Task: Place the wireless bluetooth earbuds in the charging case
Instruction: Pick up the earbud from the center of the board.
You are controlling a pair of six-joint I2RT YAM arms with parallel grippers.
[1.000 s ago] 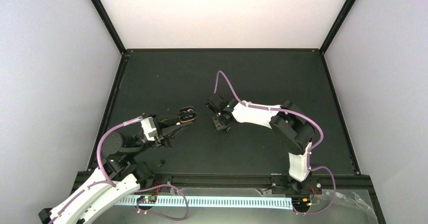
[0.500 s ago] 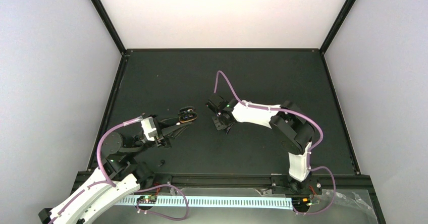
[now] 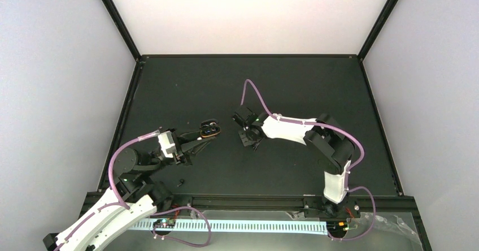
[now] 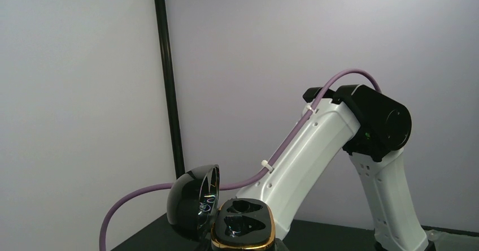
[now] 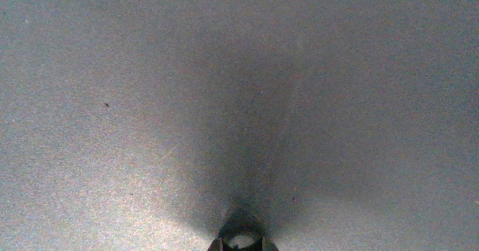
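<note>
The charging case is black and glossy with a gold rim. It's held upright, up off the table at left of centre. Its lid is flipped open to one side, and two dark sockets are shown on top. A tiny dark blob is seen down near the tabletop.

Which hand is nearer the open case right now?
Left. The left hand grips the case from the case's near-left side. The right hand is clear of the case, off to its right, with a gap of bare table between them.
</note>
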